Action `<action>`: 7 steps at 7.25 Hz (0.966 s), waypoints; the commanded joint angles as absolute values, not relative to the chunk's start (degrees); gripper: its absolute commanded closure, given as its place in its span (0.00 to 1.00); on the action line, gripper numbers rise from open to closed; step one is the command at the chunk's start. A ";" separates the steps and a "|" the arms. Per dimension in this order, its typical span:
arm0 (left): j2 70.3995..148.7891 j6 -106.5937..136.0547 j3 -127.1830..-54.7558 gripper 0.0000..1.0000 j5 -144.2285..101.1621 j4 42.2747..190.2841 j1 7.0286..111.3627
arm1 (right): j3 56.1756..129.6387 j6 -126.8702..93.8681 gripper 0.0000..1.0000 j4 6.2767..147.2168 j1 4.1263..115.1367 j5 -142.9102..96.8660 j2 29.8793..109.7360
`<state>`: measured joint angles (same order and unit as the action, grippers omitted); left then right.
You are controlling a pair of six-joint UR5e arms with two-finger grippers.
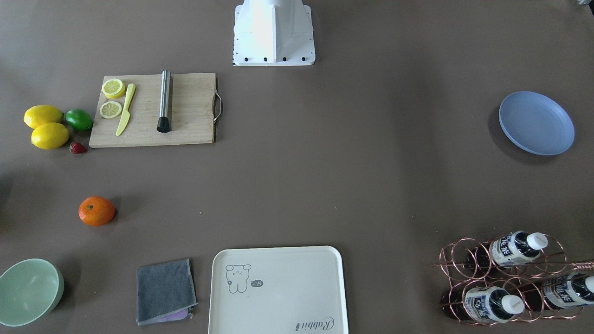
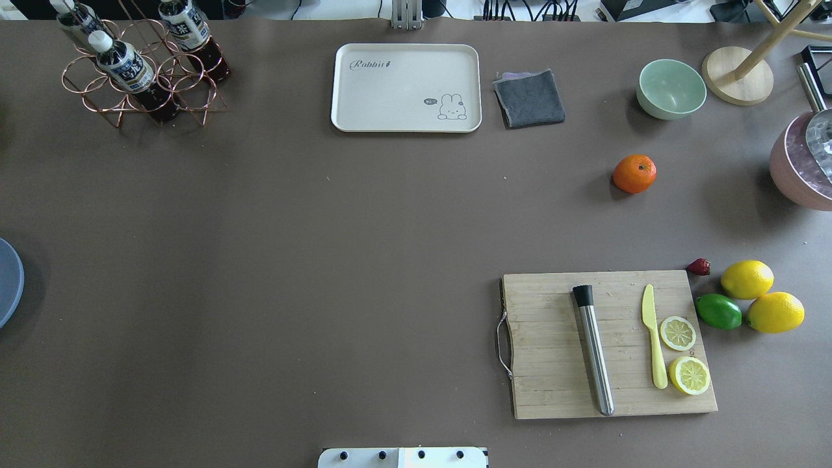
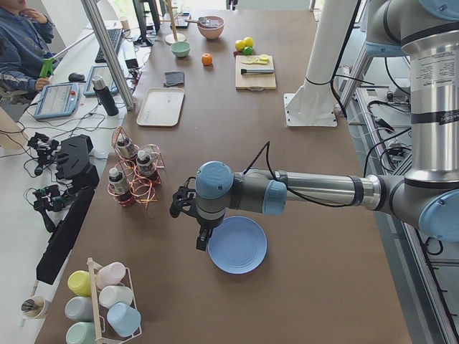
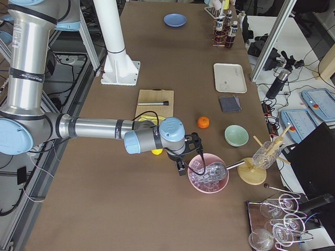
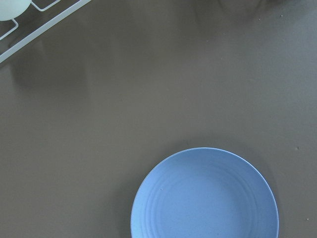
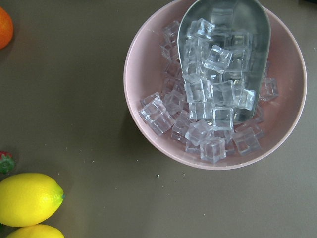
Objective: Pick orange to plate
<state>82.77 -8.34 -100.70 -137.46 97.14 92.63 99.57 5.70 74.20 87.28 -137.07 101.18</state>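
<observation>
The orange (image 1: 96, 211) lies alone on the brown table, between the mint-green bowl and the cutting board; it also shows in the overhead view (image 2: 634, 173) and at the top left corner of the right wrist view (image 6: 4, 25). The blue plate (image 1: 536, 123) sits empty at the table's other end (image 5: 205, 196). My left gripper (image 3: 203, 240) hangs over the plate's rim (image 3: 238, 244); I cannot tell whether it is open or shut. My right gripper (image 4: 181, 167) hovers beside the pink ice bowl, a short way from the orange (image 4: 203, 122); its state cannot be told either.
A pink bowl (image 6: 143, 39) of ice cubes with a metal scoop sits under the right wrist. Two lemons (image 2: 747, 279), a lime (image 2: 718, 311) and a strawberry (image 2: 699, 266) lie by the cutting board (image 2: 552, 338). Cream tray (image 2: 406, 88), grey cloth (image 2: 530, 97), green bowl (image 2: 671, 88) and bottle rack (image 2: 140, 71) line the far edge.
</observation>
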 commanded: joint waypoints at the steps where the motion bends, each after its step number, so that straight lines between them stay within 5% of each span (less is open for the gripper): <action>1: 81.75 -9.57 -100.37 0.02 -137.90 103.76 92.72 | 99.75 5.36 0.00 73.74 87.28 -137.63 100.99; 4: 81.65 -2.82 -95.56 0.02 -142.21 113.79 91.85 | 107.54 -15.71 0.00 71.91 81.26 -140.20 100.55; 7: 81.65 0.32 -75.12 0.03 -142.03 132.64 90.88 | 108.11 -41.08 0.00 61.36 63.43 -124.77 96.70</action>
<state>81.61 -2.08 -83.30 -142.04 123.86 91.09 107.85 -31.91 64.15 70.92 -131.43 98.75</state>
